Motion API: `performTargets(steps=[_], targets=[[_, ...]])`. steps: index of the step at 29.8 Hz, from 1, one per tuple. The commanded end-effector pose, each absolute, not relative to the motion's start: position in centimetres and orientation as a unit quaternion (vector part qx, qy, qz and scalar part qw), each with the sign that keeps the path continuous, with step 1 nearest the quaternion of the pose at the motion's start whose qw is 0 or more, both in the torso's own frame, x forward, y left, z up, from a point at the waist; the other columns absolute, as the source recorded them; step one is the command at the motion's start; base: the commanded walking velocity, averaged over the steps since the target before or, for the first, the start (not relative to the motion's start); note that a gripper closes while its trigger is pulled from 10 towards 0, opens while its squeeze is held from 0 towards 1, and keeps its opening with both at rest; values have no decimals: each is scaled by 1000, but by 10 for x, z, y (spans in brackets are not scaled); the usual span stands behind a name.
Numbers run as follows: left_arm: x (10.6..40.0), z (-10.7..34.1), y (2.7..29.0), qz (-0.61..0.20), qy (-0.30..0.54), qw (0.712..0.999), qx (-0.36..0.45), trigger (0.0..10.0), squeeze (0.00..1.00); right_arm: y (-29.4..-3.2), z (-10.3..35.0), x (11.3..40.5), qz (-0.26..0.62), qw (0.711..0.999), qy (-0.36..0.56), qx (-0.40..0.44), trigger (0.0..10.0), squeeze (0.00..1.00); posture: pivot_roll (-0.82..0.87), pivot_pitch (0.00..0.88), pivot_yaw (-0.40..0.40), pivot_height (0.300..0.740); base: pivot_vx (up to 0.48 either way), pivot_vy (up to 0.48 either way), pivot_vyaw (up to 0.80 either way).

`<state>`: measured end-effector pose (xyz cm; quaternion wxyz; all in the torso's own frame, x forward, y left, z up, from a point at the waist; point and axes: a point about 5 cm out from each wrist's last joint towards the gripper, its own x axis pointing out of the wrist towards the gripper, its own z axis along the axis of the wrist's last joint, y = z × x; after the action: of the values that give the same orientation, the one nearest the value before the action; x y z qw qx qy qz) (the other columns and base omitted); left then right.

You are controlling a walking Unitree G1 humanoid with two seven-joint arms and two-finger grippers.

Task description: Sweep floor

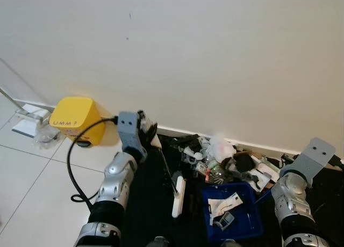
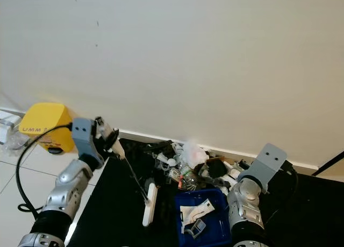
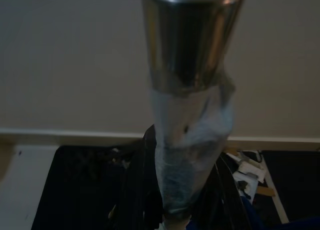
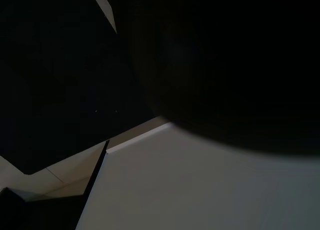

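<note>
My left gripper (image 1: 146, 130) pinches the broom handle (image 1: 167, 166). The white broom head (image 1: 178, 197) sits on the black mat (image 1: 145, 204) beside the blue dustpan (image 1: 232, 210). I cannot tell if my right gripper is open.

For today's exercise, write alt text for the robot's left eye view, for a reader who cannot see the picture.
The robot's left gripper holds a thin-handled broom over a black mat, beside a blue dustpan holding scraps. Mixed litter is heaped along a white wall, a yellow box stands at left, and the right arm rises at right.
</note>
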<state>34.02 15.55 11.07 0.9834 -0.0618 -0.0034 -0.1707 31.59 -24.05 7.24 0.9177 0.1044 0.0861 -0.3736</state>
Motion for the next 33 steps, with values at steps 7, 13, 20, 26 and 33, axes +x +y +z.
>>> performTargets(steps=[7,13,20,26,33], targets=[[323,71,130,-190,55,976,-88,10000,0,-229,49,306,-370,910,146,117,10000,0,-38,256,60,740,0,0,0],[326,78,112,-183,47,967,-173,10000,0,-227,48,305,-366,911,148,117,10000,0,-35,256,57,740,0,0,0],[322,116,63,-260,-2,929,-265,10000,0,-225,48,307,-363,912,149,120,10000,0,-27,251,62,740,0,0,0],[313,128,49,-292,-11,914,-280,10000,0,-225,48,307,-363,911,150,123,10000,0,-20,248,68,740,0,0,0],[310,143,53,-298,-24,912,-282,10000,0,-225,46,307,-365,910,151,125,10000,0,-12,244,71,740,0,0,0]])
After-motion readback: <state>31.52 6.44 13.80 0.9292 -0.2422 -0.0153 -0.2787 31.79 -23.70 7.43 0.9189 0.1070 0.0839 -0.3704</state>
